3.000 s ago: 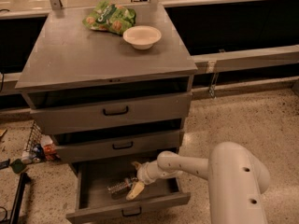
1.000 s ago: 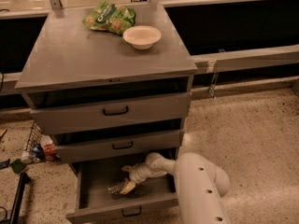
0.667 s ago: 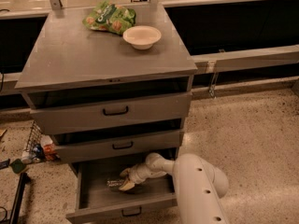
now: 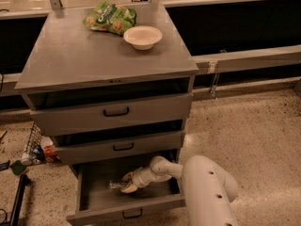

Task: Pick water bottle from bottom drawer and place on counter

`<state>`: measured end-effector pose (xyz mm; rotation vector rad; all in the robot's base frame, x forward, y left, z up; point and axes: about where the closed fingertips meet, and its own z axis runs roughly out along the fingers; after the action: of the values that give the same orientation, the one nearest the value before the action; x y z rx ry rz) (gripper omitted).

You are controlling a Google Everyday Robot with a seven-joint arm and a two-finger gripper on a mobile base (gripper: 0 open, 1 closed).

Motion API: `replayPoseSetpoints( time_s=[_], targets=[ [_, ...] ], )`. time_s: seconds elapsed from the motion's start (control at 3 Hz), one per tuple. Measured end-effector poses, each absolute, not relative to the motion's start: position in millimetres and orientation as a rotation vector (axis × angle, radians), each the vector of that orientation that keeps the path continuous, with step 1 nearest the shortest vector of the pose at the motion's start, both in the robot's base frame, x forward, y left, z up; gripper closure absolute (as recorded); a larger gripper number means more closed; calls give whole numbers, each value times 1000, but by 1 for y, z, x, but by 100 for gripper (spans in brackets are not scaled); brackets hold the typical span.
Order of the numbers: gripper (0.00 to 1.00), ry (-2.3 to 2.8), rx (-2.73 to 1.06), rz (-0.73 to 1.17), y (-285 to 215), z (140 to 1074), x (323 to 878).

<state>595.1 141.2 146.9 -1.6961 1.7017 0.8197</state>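
The bottom drawer [image 4: 126, 213] is pulled open below two taller grey drawers. The water bottle [image 4: 115, 185], small and clear, lies on its side on the drawer floor, left of centre. My gripper [image 4: 127, 182] reaches down into the drawer from the right. Its pale fingers [image 4: 128, 189] are closed around the bottle's right end, and the bottle still rests on the drawer floor. The white arm [image 4: 202, 187] fills the lower right. The grey counter [image 4: 80, 55] is the cabinet top above.
A white bowl [image 4: 142, 36] and a green snack bag [image 4: 109, 18] sit at the back of the counter. The middle drawer's front [image 4: 120, 147] overhangs the open drawer. Clutter and a wire rack [image 4: 33, 147] lie on the floor at the left. Speckled floor lies to the right.
My gripper has moved left inside the drawer to the bottle and its fingers have narrowed around it. The bottle has hardly moved over the last second.
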Motion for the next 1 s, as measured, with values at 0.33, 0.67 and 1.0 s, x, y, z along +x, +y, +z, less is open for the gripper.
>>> replayPoseSetpoints(
  time_s=[0.33,0.67,1.0],
  targets=[
    [100,1682,-1673,761,118,185,598],
    [100,1666,-1659,716,91,246,588],
    [100,1630,-1694,769,75,301,546]
  ],
)
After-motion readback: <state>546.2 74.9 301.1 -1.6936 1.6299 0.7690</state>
